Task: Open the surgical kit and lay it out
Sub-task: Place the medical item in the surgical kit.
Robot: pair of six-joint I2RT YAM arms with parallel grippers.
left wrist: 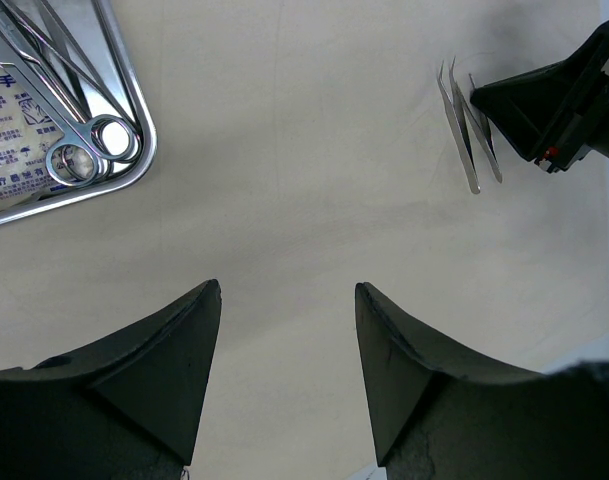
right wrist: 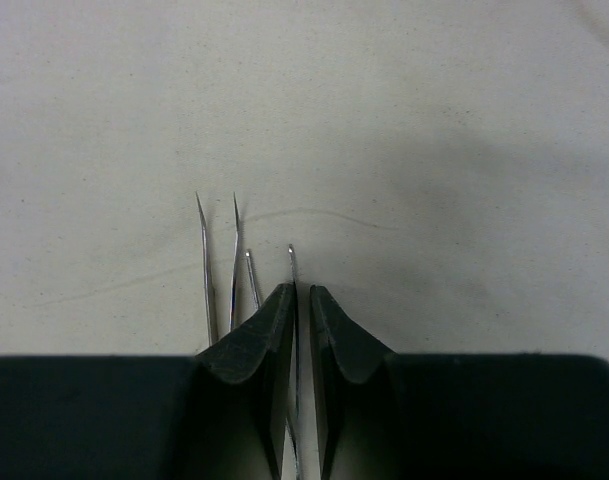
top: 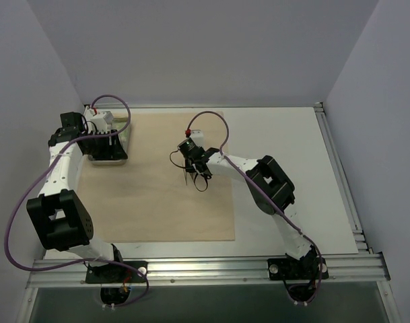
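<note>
From above, a beige cloth (top: 157, 175) lies spread flat on the table (top: 285, 168), with a steel tray (top: 110, 151) at its far left corner, partly under the left gripper (top: 100, 134). Only the left wrist view shows the tray's contents: scissors (left wrist: 89, 150) and a printed packet (left wrist: 14, 140); its own jaws stand spread over bare cloth. It also shows tweezers (left wrist: 469, 135) lying beside the right gripper (top: 191, 165) near the cloth's middle. The right wrist view shows thin steel tips (right wrist: 219, 265) left of the jaws, and one thin blade (right wrist: 294, 300) lying between the nearly closed jaws.
</note>
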